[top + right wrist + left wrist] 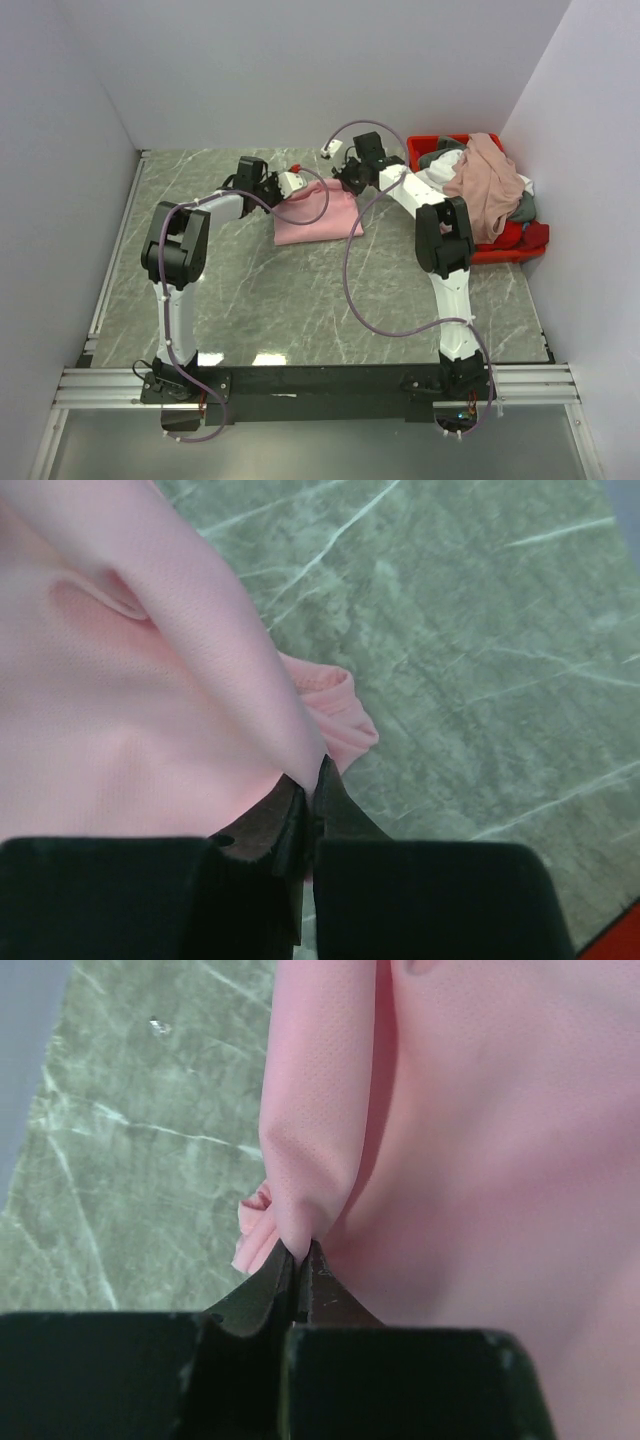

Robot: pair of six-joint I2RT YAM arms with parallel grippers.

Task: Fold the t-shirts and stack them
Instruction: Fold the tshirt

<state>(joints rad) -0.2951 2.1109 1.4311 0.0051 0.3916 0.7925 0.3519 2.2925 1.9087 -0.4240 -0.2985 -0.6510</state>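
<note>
Closest to me, well short of the light pink t-shirt [318,222], an aluminium rail [100,385] runs along the near edge, and both arm bases are bolted to a black plate on it. From there the bench [250,300] spreads out toward the shirt, grey-green stone with pale veins, bare apart from a purple cable [347,280] looping across it on the near right of the shirt. The left arm [175,245] reaches in from the shirt's left and the right arm [445,235] from its right. The two wrists crowd over the far edge of the shirt and hide that part from the top camera. The shirt lies bunched on the bench toward its far side, roughly mid-width. On my left wrist camera the left jaws are pinched together on a raised fold of it. On my right wrist camera the right jaws are likewise clamped on an edge of the same shirt, with a hem curled just past them. To the right of the shirt and slightly beyond sits a red bin [497,256] heaped with a dusty rose shirt [487,180], a grey shirt [440,158] and a white shirt [432,178]. Plain pale walls [300,70] close in the bench beyond the shirt and on both sides.
</note>
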